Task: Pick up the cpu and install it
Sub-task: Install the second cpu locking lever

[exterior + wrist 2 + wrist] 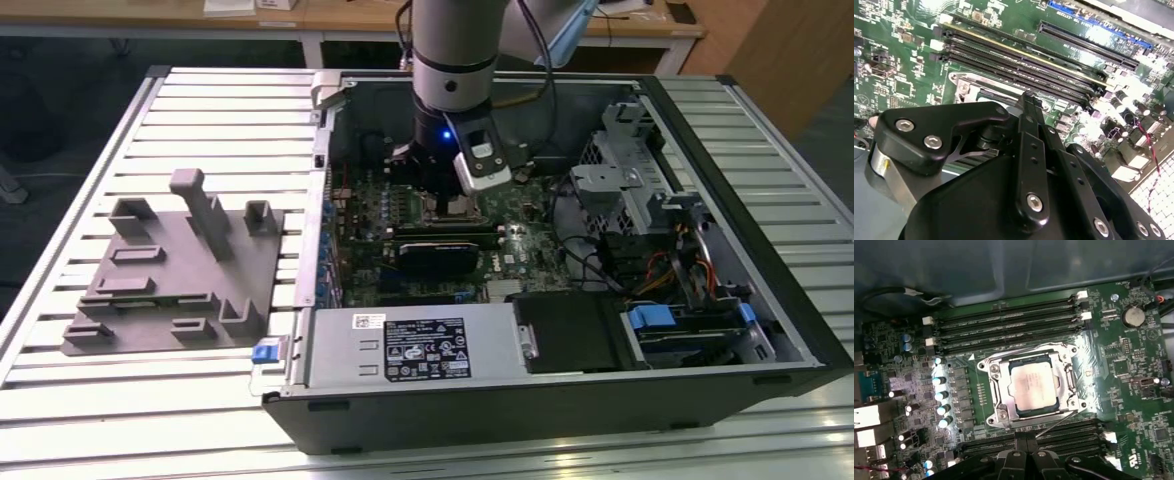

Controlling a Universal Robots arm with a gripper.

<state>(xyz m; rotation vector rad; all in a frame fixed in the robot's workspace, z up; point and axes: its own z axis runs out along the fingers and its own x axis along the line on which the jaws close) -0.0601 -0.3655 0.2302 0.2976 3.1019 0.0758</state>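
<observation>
Overhead, the exterior view has the arm [451,60] reaching down into an open case [561,400] on a slatted table [80,420]. The gripper [451,195] hangs just above the board [367,270], over the socket [454,208]. A grey fixture [174,270] with upright blocks lies on the table beside the case, on the exterior view's left.

Next, the second wrist view looks along the gripper's black linkage [1029,165] toward the board [899,75]; the socket's metal frame [961,85] peeks out beyond it, with long memory slots [1024,60] farther on. The claw is closed.

Last, the first wrist view shows the cpu [1031,387] lying flat inside the socket [989,395], silvery top up, with the frame around it. Memory slots [1004,325] run along two opposite sides of the socket. The gripper [1026,460] sits near the socket, apart from the cpu.
</observation>
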